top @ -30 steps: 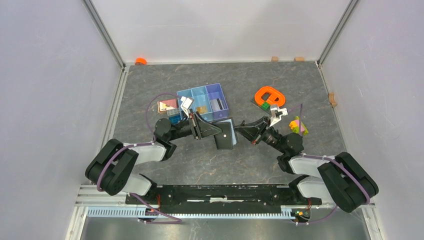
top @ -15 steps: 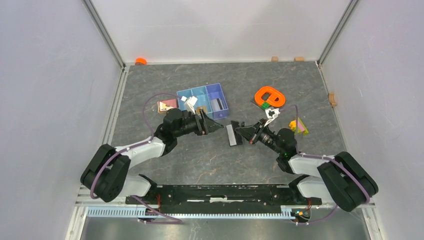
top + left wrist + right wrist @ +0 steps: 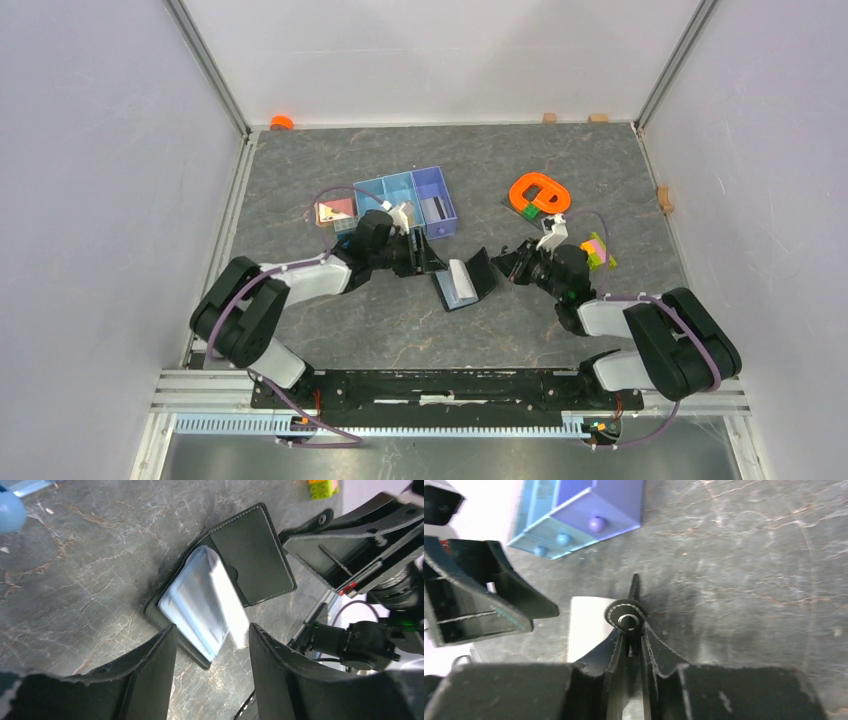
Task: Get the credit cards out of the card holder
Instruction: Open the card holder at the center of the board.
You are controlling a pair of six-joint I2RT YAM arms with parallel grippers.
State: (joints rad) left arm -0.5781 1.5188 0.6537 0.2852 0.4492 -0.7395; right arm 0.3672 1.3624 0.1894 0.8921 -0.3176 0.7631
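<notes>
1. Card holder lies open on the dark marbled table in the overhead view. It sits between the two arms and just in front of the blue three-compartment tray. Its black flap stands tilted upward, and the right gripper meets it at the flap's right edge. The left gripper sits just beside the holder's left side. An orange ring-shaped piece and a cluster of coloured blocks lie near the right arm.

2. From the left wrist, we see the left gripper spread wide with nothing between its fingers. They frame the near end of the card holder. Shiny pale sleeves bulge up from the black cover. We cannot tell the credit cards from the plastic around them. The closing tab reaches towards the right gripper at the upper right.

3. From the right wrist, we see the right gripper clenched on the card holder's closing tab. The round snap stud shows just past its fingertips. A pale rectangle shows just to the left of the tab. The left gripper is just beyond that, and the tray stands behind.
</notes>
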